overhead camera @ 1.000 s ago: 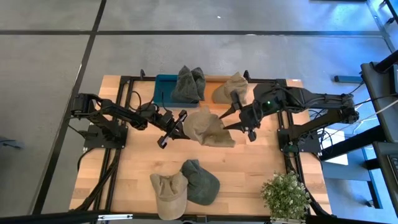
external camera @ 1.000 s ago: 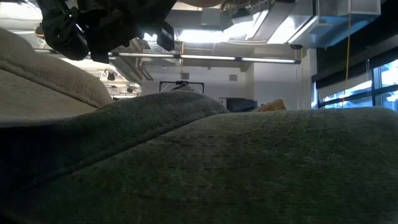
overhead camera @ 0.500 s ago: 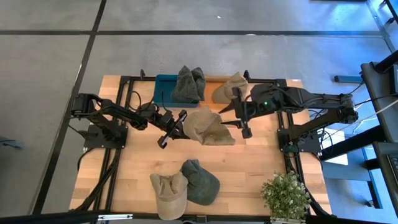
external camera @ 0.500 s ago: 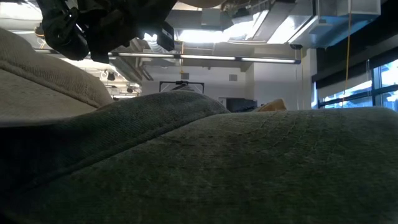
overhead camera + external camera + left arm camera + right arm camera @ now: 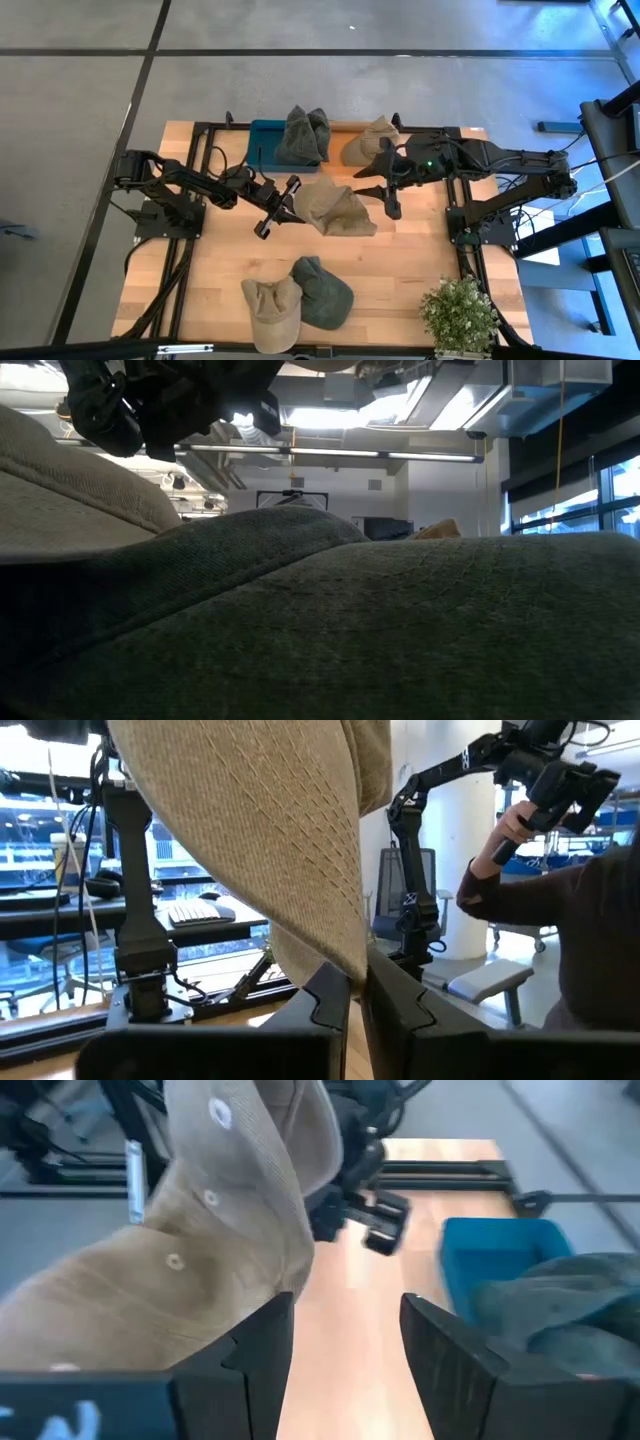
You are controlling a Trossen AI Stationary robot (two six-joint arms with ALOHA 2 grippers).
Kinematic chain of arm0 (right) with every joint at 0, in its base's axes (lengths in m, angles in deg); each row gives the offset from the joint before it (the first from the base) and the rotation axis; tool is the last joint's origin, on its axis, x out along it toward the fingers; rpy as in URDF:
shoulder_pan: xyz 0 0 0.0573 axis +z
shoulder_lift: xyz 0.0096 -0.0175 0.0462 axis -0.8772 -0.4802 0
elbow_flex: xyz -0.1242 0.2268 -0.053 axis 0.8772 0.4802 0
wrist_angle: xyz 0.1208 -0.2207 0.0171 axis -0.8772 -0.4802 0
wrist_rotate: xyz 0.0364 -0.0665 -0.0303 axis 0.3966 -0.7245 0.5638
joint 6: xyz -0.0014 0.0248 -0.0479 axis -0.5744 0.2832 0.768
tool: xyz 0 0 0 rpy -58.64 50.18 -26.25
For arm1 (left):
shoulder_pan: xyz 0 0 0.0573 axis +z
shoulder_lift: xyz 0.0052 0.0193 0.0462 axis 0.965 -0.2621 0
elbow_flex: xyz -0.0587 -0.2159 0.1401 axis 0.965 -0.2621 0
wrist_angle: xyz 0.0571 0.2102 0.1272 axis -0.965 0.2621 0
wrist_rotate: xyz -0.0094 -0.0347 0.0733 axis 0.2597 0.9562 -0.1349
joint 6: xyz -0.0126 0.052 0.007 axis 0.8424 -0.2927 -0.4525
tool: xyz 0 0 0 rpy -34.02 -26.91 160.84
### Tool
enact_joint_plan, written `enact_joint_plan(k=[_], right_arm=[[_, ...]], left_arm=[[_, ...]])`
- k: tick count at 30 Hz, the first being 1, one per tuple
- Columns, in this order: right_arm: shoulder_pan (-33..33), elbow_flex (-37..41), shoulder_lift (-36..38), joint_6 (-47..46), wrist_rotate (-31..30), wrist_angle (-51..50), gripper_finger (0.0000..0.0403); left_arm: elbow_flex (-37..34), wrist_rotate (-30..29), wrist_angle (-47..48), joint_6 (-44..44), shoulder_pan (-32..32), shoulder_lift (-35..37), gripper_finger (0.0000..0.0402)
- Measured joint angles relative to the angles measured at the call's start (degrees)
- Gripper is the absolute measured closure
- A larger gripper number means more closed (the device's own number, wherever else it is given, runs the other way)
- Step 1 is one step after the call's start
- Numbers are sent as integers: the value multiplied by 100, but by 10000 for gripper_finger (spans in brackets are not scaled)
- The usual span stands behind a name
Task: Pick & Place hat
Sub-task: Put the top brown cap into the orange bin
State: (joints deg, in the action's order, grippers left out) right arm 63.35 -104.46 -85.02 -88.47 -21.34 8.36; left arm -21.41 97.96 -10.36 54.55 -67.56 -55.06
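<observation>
A tan hat (image 5: pixel 335 208) hangs at mid-table, held at its left edge by my left gripper (image 5: pixel 284 207), which is shut on it. My right gripper (image 5: pixel 381 192) is open just right of the hat. In the right wrist view the hat (image 5: pixel 200 1260) lies beside one finger (image 5: pixel 262 1342); whether they touch, I cannot tell. A dark green hat (image 5: pixel 301 135) lies over the blue bin (image 5: pixel 262 147) at the far edge. Another tan hat (image 5: pixel 372 140) rests in an orange bin right of the blue bin. My left gripper pinches the tan hat's cloth edge (image 5: pixel 352 960) between its two fingers, coming level from the table's left. One layer or several, I cannot tell. The hat spreads away from the fingers toward the right, and the wrist view shows it raised off the table.
A tan cap (image 5: pixel 272 312) and a green hat (image 5: pixel 323 291) lie near the near edge and fill the low view (image 5: pixel 400 630). A potted plant (image 5: pixel 460 313) stands at the near right corner. Bare wood (image 5: pixel 400 265) lies between the held hat and the near hats.
My right gripper has moved a little toward the table's left and far edge and has turned, staying open beside the hat. The left gripper and the hat have kept almost still.
</observation>
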Motion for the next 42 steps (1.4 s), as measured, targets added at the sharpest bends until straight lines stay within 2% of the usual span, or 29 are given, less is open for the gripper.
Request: enact_joint_plan(k=[6, 13, 17, 31, 34, 37, 42], right_arm=[[-7, 0, 0, -416, 573, 199, 218], [-7, 0, 0, -757, 619, 235, 218], [-7, 0, 0, -898, 894, 264, 218], [-5, -11, -147, -1031, 919, 149, 218], [-5, -9, -171, -1029, 1220, 137, 218], [-4, -9, -196, -1022, 1249, 164, 219], [-3, -9, -195, -1005, 1155, 203, 243]], left_arm=[[0, 7, 2, -57, -2, 0, 389], [0, 7, 30, -57, -2, 0, 389], [0, 6, 110, -57, -2, 0, 389], [0, 4, 42, -56, 0, 0, 389], [-2, -4, 31, -57, 0, 0, 389], [0, -7, 23, -55, 0, 0, 389], [-2, -7, 14, -40, 0, 0, 389]])
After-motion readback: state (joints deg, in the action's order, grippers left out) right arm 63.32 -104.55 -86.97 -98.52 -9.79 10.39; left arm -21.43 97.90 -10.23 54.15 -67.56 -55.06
